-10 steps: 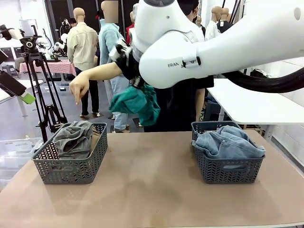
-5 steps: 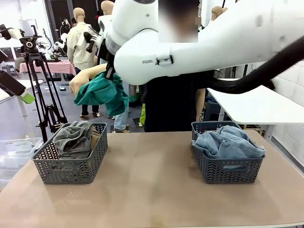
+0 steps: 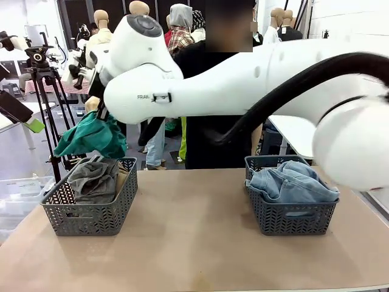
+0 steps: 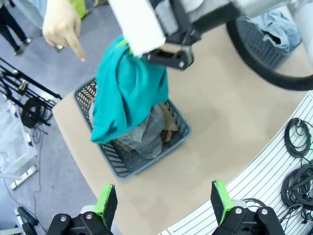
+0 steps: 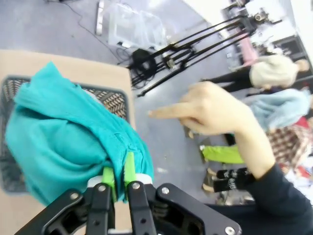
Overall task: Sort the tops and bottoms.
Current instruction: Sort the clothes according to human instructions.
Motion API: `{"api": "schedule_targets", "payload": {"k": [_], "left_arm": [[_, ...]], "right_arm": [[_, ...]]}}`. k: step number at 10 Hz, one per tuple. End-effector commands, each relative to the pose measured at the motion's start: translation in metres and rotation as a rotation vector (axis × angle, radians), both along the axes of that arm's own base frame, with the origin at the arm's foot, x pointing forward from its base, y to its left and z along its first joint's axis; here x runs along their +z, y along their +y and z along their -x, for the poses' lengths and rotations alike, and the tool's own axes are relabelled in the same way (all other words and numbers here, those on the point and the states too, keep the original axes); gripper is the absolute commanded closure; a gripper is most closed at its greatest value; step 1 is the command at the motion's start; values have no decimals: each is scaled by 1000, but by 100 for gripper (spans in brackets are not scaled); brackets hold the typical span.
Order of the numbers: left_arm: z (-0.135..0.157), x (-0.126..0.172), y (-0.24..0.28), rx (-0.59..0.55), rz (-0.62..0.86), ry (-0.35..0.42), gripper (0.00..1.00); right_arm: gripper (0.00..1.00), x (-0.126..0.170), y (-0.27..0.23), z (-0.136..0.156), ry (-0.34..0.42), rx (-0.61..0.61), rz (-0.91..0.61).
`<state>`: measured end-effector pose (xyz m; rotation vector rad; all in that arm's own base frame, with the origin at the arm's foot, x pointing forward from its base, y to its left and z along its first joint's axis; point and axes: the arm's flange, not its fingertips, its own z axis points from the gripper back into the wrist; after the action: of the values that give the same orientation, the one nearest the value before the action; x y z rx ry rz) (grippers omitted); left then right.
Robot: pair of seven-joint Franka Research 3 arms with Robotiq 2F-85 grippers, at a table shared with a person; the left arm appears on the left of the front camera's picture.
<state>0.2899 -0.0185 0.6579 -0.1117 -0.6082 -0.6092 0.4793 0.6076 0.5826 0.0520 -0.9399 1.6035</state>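
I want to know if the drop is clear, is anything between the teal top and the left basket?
Nothing visible blocks it. The teal top hangs from the shut right gripper above the left basket, whose open top holds only the grey top and a tan item. The person's hand points from beyond the basket, off the path.
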Motion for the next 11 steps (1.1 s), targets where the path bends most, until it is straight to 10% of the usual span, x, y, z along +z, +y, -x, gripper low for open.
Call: {"api": "schedule_targets", "payload": {"k": [1,5,11], "left_arm": [[0,1,2,5,0,-3,0],[0,1,2,5,0,-3,0],[0,1,2,5,0,-3,0]], "right_arm": [[100,-4,17,-20,100,65,10],[100,0,0,0,0,0,0],[100,-91,47,-50,206,20,41]]}}
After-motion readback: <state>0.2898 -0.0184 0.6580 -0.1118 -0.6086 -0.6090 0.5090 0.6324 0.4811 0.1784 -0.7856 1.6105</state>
